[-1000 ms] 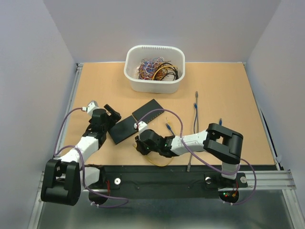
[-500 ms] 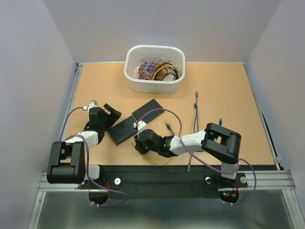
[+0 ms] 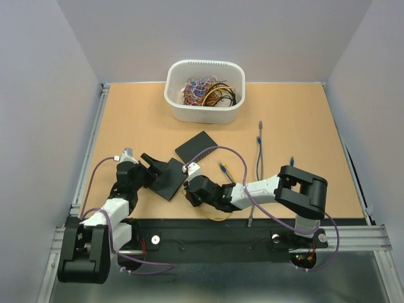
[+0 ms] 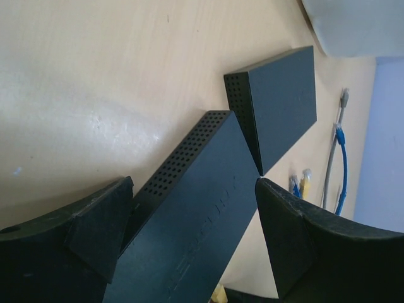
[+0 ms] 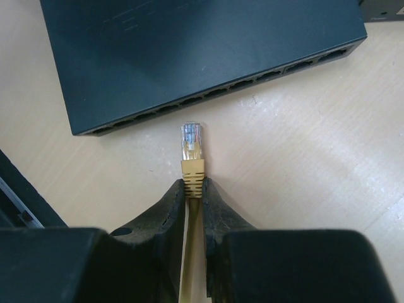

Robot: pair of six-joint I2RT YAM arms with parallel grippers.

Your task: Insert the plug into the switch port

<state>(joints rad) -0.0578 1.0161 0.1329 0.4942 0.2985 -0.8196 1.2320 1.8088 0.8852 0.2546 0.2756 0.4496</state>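
Note:
The black switch [image 3: 170, 180] lies on the table near the front, its row of ports [image 5: 208, 95] facing my right gripper. My left gripper [image 3: 150, 167] holds the switch's left end, the body [image 4: 196, 221] wedged between both fingers. My right gripper [image 3: 191, 189] is shut on a yellow cable just behind its clear plug [image 5: 191, 144]. The plug points at the port row and stands a short gap in front of it, outside any port.
A second black box [image 3: 196, 146] lies just beyond the switch, also in the left wrist view [image 4: 278, 101]. A white bin [image 3: 205, 115] of tangled wires stands at the back. Loose blue cables [image 3: 259, 148] lie right of centre. The yellow cable [image 3: 214, 218] loops by the front edge.
My left gripper pulled the switch nearer and turned it, so it has come away from the second box. My right gripper with the plug shifted slightly to follow.

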